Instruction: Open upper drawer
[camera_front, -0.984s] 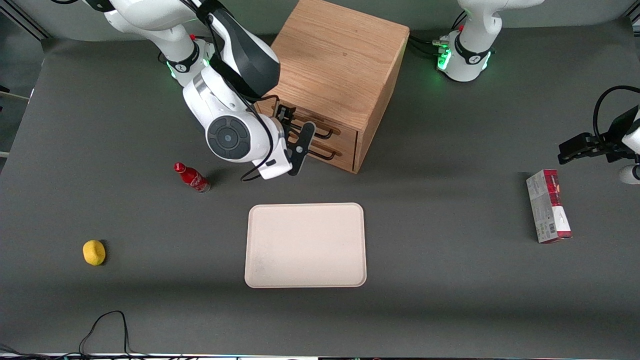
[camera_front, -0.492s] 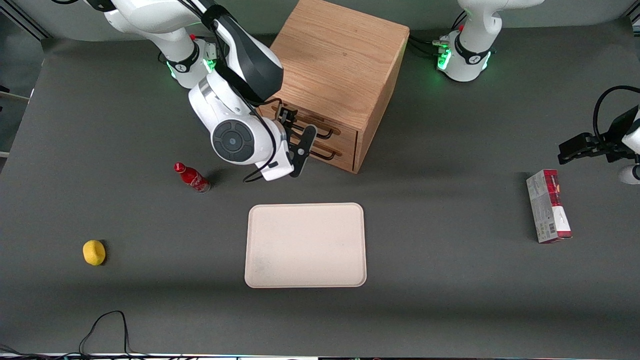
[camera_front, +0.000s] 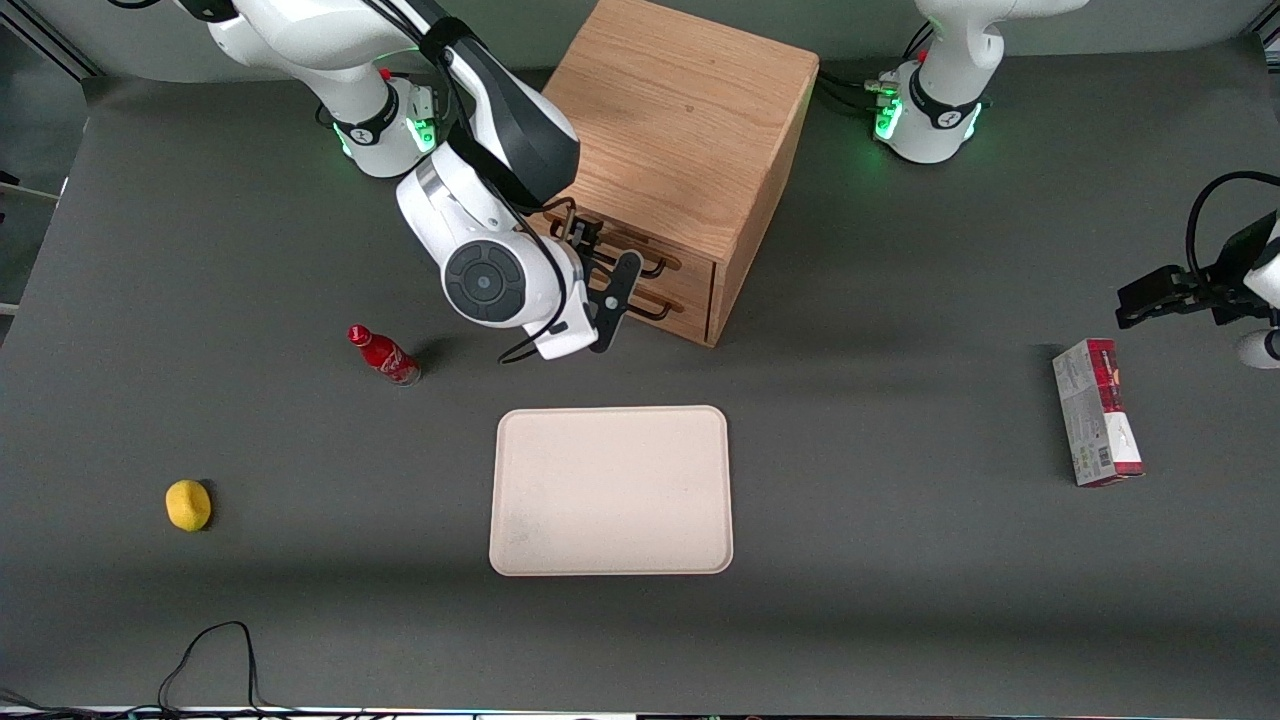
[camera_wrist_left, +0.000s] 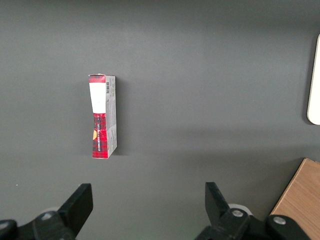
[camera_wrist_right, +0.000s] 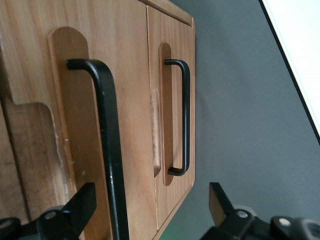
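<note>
Step in hand: the approach to the handle; the upper drawer (camera_front: 640, 262) looks fully shut, its front flush with the cabinet (camera_front: 680, 160), so the pull has not begun.

Upper drawer: topmost of the two fronts in the cabinet, which stands at the tabletop (camera_front: 900, 560) edge farthest from the front camera, about midway along it.

Handle: the upper drawer's handle (camera_wrist_right: 107, 145) is a thin black bar standing off the wood, with the lower drawer's handle (camera_wrist_right: 184, 115) alongside it.

Gripper: the gripper (camera_front: 598, 272) hovers just in front of the drawer fronts, fingers spread wide and holding nothing; in the right wrist view the upper bar runs close by one fingertip (camera_wrist_right: 75, 207) and the other fingertip (camera_wrist_right: 220, 200) is well apart from it (so the bar does not yet look centred between them).

Next move: I judge it must shift sideways until the upper bar sits between the fingers, press in, close on it, then draw straight out from the cabinet front.

Caution: the lower bar is close, so catching the wrong handle seems the likely slip.

Nearby: a cream tray (camera_front: 610, 490) lies nearer the front camera than the cabinet.
</note>
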